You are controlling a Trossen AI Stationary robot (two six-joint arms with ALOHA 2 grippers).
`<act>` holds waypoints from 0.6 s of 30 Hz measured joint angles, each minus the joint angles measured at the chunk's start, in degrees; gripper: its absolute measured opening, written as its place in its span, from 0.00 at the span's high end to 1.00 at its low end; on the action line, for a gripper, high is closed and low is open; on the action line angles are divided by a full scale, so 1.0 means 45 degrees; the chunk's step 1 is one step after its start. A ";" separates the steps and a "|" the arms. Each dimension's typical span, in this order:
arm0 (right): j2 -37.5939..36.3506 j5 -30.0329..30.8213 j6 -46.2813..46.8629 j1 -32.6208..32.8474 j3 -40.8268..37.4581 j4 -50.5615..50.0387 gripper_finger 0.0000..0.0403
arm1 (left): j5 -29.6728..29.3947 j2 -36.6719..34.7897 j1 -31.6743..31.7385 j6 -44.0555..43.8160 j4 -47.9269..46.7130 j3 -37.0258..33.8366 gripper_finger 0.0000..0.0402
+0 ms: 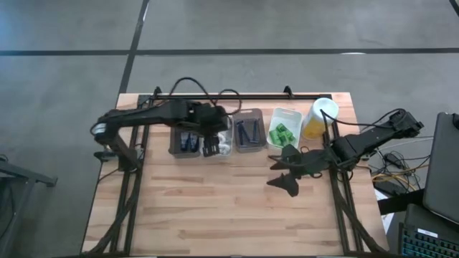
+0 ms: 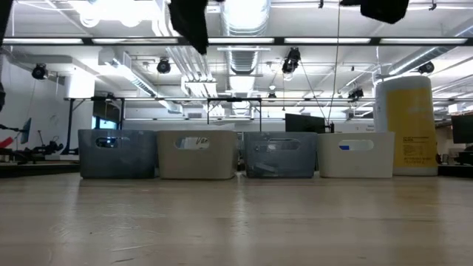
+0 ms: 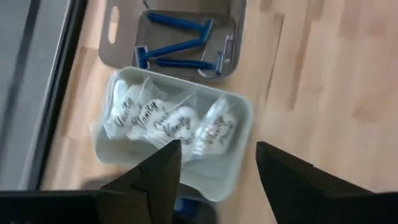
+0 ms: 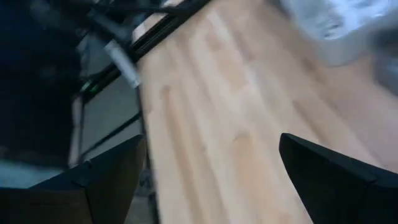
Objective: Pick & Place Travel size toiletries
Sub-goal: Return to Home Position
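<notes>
Hovering with fingers spread and holding nothing, left gripper (image 1: 210, 148) hangs over the sachets (image 3: 168, 121) that lie in the pale bin (image 3: 233, 171), about 11 o'clock from the centre of the table (image 1: 215, 215). Along the table's 12 o'clock edge, packets (image 1: 188, 142) lie at that bin's 9 o'clock, razors (image 3: 180, 46) and green bottles (image 1: 282, 134) at its 3 o'clock. Right gripper (image 1: 282, 170), fingers likewise apart and holding nothing, sits at 3 o'clock of the centre.

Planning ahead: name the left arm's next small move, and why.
Probably raise the left gripper clear: it hangs open and empty over the sachets in their bin, and the table shows no loose toiletries. The right gripper hovers open right of centre.
</notes>
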 joint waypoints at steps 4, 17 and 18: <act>-0.0021 -0.1521 -0.1824 0.0101 -0.0004 0.1333 0.10 | 0.0721 -0.1065 -0.0565 -0.1520 0.0131 -0.0214 0.47; -0.3086 -0.2414 -0.3476 -0.0265 -0.3242 0.3768 0.10 | 0.2183 -0.6399 -0.3381 -0.4395 0.5919 -0.5788 0.48; -0.3583 -0.2404 -0.3533 -0.0323 -0.3782 0.4331 0.10 | 0.2177 -0.6879 -0.3670 -0.4699 0.6576 -0.6572 0.48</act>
